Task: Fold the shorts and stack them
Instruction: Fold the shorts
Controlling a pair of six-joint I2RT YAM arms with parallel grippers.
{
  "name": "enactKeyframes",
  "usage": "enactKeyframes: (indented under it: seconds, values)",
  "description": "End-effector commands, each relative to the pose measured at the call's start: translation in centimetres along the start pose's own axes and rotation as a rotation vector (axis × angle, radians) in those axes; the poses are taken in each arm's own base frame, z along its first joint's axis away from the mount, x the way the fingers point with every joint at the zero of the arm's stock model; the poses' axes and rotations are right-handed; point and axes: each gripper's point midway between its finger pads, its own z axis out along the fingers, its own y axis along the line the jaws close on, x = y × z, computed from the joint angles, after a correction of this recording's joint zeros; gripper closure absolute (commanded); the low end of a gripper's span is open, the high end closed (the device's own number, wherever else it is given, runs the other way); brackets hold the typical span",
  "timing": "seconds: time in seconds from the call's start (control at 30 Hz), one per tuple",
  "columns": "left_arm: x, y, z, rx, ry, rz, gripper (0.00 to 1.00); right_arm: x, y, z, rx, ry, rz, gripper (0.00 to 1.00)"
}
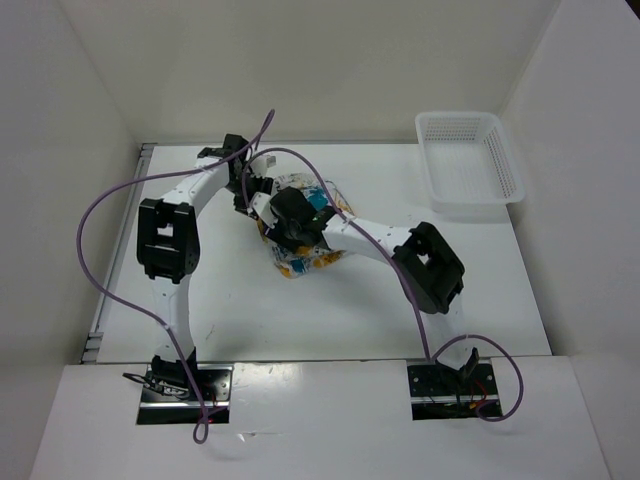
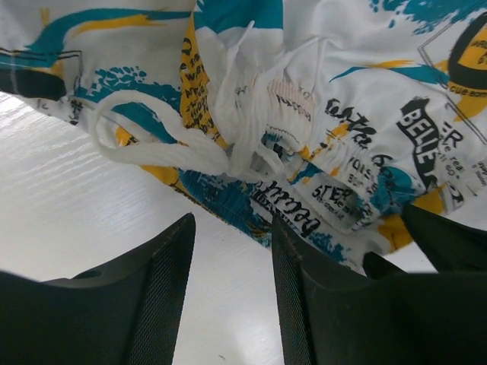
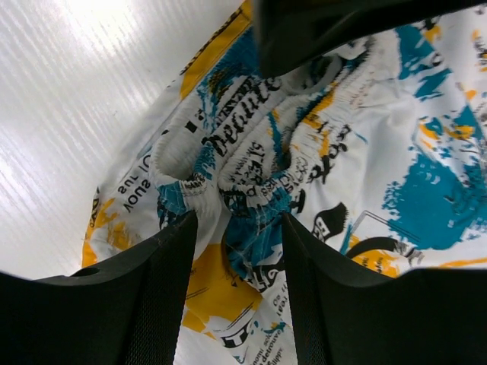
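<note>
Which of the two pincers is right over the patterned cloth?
The right pincer: shorts fill the gap between its jaws; the left pincer shows bare table there.

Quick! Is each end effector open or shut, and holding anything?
Left end effector: open, holding nothing, just short of the shorts.
Right end effector: open, over the shorts, nothing gripped.
</note>
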Motion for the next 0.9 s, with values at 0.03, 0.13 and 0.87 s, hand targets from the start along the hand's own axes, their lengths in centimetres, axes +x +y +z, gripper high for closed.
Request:
enactKeyframes:
  seconds: [0.03,0.13,0.87]
  values:
    - [1.3,0.2,2.1,0.001,0.059,-0.003,0.48,-4.7,-3.0,-2.9,0.095,-0.138,0.000,0.46]
    - [1.6,0.5,3.0,0.002,0.072,-0.008,0.56,-6.0,-3.3,-4.0,0.094,-0.169,0.001,0.43]
    - [2.2,0.7,3.9,-0.012,0.096,-0.007,0.74,0.3,-2.9,1.4,0.067,-0.021,-0.022,0.38]
